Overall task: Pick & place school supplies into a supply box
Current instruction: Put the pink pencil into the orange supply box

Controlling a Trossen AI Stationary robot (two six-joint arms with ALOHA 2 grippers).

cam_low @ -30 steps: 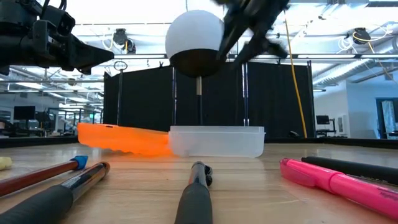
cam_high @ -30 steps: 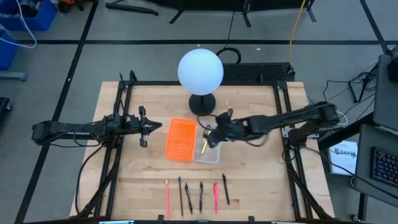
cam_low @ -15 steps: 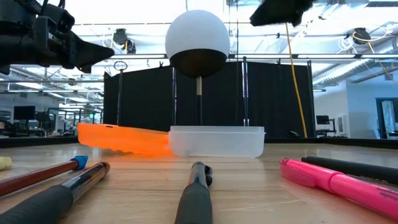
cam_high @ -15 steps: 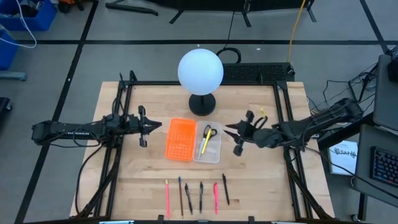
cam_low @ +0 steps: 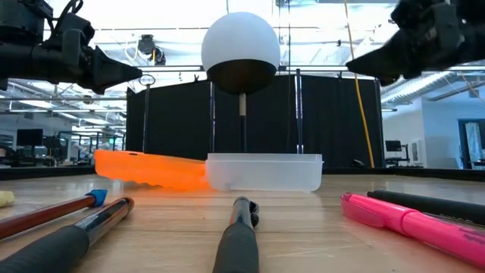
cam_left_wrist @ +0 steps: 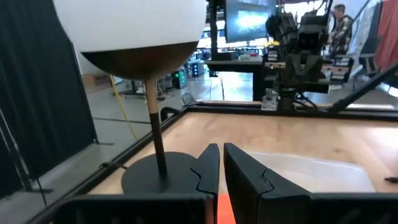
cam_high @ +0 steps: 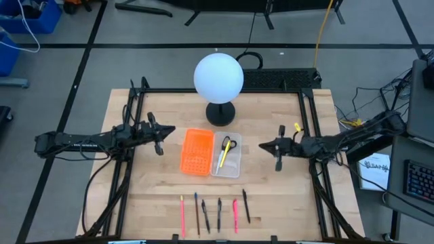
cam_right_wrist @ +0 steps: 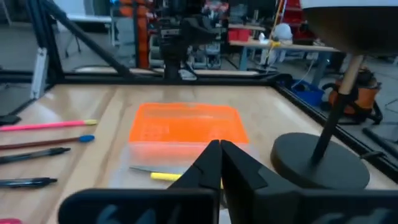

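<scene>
The right gripper has pulled back from the box: a second ago it hung over the clear tray, and now it sits to the right of the box, well apart from it, above bare table. Its jaws, partly open a second ago, are now clenched shut on nothing. The scissors and a yellow pen now lie in the clear tray, the pen slanting lengthwise with the scissors at its far end, toward the lamp. The left gripper has barely shifted; it hovers left of the box's orange half, its fingers nearly together with only a thin slit between them and nothing held. Six more supplies lie where they were, in a row near the table's front edge, in front of the box: a pink pencil, a brown pencil, two black pens, a pink marker and another black pen.
</scene>
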